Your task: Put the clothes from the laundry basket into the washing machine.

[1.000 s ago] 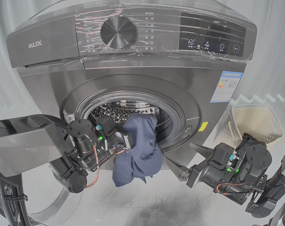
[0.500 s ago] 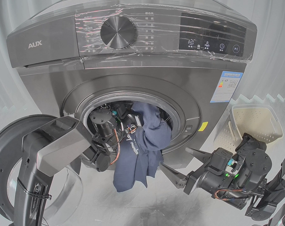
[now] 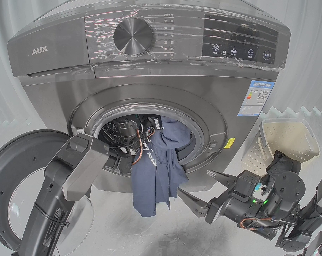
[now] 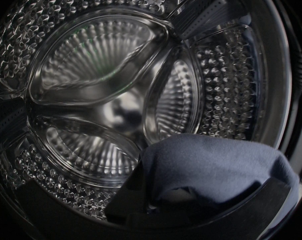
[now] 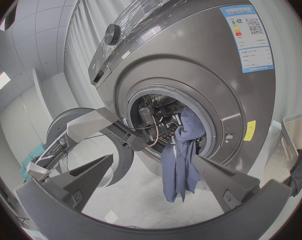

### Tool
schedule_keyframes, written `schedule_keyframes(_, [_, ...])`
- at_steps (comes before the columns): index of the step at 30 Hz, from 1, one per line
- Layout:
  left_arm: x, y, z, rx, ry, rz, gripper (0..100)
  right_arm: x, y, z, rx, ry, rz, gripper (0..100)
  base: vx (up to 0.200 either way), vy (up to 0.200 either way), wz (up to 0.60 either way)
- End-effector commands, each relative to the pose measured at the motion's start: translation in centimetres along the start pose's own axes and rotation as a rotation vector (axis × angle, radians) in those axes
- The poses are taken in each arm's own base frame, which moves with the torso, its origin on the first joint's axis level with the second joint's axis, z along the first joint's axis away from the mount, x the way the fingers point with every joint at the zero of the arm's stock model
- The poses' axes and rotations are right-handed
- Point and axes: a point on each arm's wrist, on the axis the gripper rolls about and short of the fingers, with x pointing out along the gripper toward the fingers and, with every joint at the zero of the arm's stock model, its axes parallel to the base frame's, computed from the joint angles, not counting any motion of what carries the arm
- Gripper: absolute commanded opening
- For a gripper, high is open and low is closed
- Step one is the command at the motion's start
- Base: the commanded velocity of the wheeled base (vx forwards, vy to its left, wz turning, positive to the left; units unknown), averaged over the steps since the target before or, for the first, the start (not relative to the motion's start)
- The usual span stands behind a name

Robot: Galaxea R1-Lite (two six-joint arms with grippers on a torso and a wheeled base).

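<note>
The left hand (image 4: 211, 174) is reaching inside the drum of the washing machine (image 3: 203, 100), clamped on the navy sweatshirt (image 3: 157, 175). The top of the sweatshirt is lying over the lip of the round opening, while the rest is hanging down the machine's front, just above the floor. The right hand (image 3: 194, 182) is hovering low before the machine, fingers spread apart and holding nothing. The laundry basket (image 3: 292, 136) is standing on the floor at the machine's right side.

Bright, even room light, glare on the plastic wrap (image 3: 182, 36), dim drum (image 4: 101, 70), fisheye curvature at edges.
</note>
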Motion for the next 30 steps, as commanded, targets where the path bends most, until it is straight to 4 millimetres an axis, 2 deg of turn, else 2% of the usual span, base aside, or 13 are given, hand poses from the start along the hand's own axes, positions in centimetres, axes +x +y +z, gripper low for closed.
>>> schedule_keyframes(1, [1.1,2.8,-3.4,0.015,0.057,0.086,0,0.1,0.2,-0.4,-0.002,0.013,0.007,100,0.0,0.0,0.0])
schedule_keyframes(11, [1.1,2.9,-3.3,0.011,0.038,0.095,0,0.1,0.6,-0.7,-0.002,0.026,0.019,100,0.0,0.0,0.0])
schedule_keyframes(12, [1.1,2.9,-3.2,0.009,0.036,0.096,100,0.1,0.6,-0.7,-0.002,0.026,0.017,100,0.0,0.0,0.0])
schedule_keyframes(19, [0.9,2.2,-2.1,0.01,0.045,0.114,100,0.1,0.6,-0.6,-0.002,0.023,0.018,100,0.0,0.0,0.0])
schedule_keyframes(25, [-0.7,1.1,-1.9,0.013,0.134,0.106,100,0.1,0.6,-0.7,-0.002,0.024,0.018,100,0.0,0.0,0.0])
schedule_keyframes(30, [-1.9,-0.2,-1.0,0.01,0.18,0.075,100,0.1,0.6,-0.7,0.0,0.023,0.019,100,0.0,0.0,0.0])
